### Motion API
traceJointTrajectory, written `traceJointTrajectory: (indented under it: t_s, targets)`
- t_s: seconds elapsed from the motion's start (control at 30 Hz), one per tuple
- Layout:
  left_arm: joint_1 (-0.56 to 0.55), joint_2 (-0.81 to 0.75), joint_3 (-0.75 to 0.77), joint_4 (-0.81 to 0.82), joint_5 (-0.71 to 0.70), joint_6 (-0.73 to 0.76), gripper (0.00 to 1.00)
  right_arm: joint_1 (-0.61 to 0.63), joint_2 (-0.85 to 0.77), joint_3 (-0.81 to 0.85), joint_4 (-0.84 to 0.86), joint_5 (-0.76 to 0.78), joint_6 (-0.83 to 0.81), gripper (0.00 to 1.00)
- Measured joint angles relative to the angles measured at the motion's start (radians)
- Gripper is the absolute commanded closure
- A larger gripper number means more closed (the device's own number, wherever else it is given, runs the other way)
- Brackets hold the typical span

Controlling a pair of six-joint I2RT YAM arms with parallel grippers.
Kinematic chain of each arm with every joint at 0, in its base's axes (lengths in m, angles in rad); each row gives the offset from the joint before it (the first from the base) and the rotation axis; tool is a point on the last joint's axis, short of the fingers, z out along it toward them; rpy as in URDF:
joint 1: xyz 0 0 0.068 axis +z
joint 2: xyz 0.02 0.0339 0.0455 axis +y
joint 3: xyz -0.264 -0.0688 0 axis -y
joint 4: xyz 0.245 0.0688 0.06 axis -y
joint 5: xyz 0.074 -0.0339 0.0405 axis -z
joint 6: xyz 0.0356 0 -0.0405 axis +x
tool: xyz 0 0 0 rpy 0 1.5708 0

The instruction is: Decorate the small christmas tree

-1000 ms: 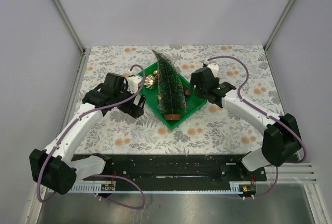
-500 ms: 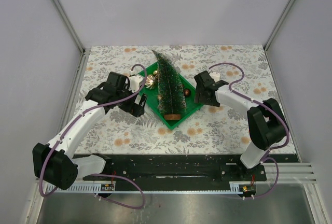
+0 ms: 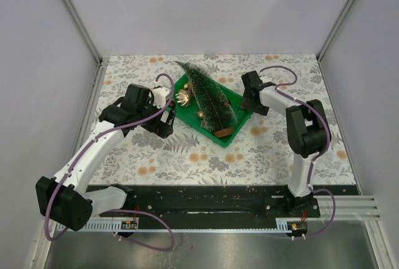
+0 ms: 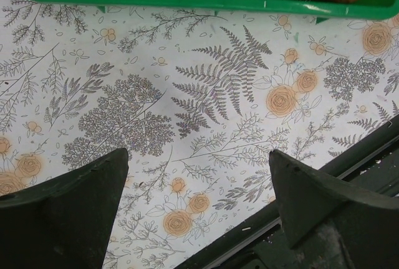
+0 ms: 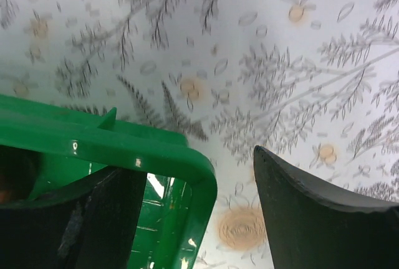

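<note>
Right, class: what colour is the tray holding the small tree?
The tray is bright green, shown best in the top external view.

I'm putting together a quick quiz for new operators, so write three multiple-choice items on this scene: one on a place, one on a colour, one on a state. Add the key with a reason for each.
1. Where is the small christmas tree?
A. Lying in the green tray
B. Standing upright on the tablecloth
C. Held up in the left fingers

2. What colour is the ribbed ornament beside the tree?
A. Blue
B. Gold
C. White

3. How do the right fingers stand?
A. Shut on the tree
B. Shut on nothing, above the cloth
C. Open, one on each side of the tray's rim

Key:
1 A: the top view shows the tree on its side inside the tray.
2 B: the ornament shines gold next to the dark bristles.
3 C: the right wrist view shows the rim between the spread fingers.
</note>
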Motion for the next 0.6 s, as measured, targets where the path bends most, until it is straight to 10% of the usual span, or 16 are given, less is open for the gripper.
traceJointTrajectory:
  t_s: [0.6]
  targets:
    - [0.0,-0.035,0.023,-0.039,-0.048,0.014,0.01,-0.054,-0.076,0.125,0.031,-0.087,-0.036,0.15]
